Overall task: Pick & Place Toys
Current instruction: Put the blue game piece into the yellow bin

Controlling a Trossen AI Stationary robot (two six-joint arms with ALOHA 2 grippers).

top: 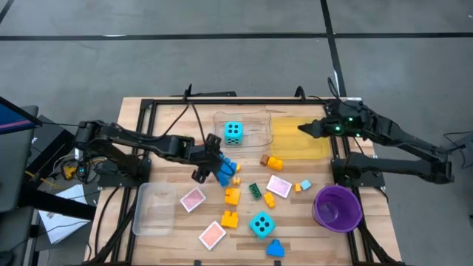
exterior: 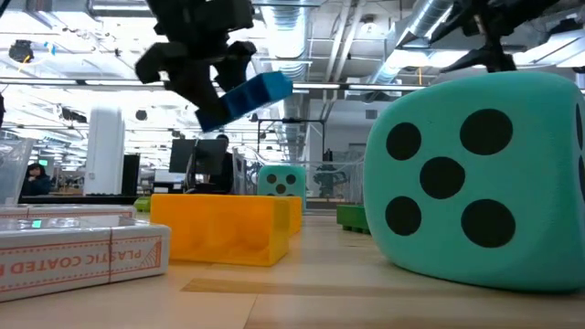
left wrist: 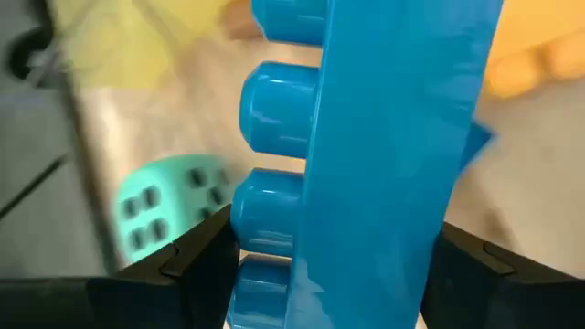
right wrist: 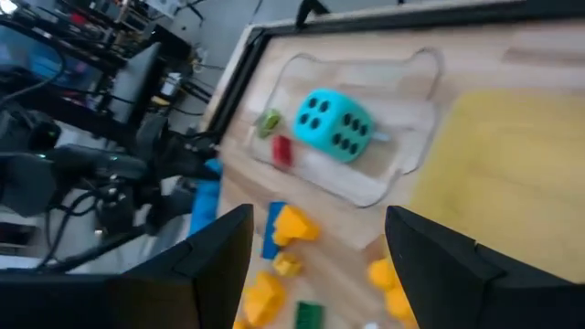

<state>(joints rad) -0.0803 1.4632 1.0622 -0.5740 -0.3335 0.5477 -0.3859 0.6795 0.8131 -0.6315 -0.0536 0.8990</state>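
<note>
Sitting between left end effector [left wrist: 329, 265] fingers: blue brick [left wrist: 384, 155]

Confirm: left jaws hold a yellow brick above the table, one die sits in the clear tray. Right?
Not quite. The brick in the left gripper is blue, not yellow; the left wrist view shows it clamped, and the low view shows it lifted. The die does sit in the clear tray.

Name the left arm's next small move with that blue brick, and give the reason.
Probably carry it toward the clear tray holding a turquoise die. The left tool grips the blue brick clear above the table, so lifting is done; the tray sits just beyond.
</note>
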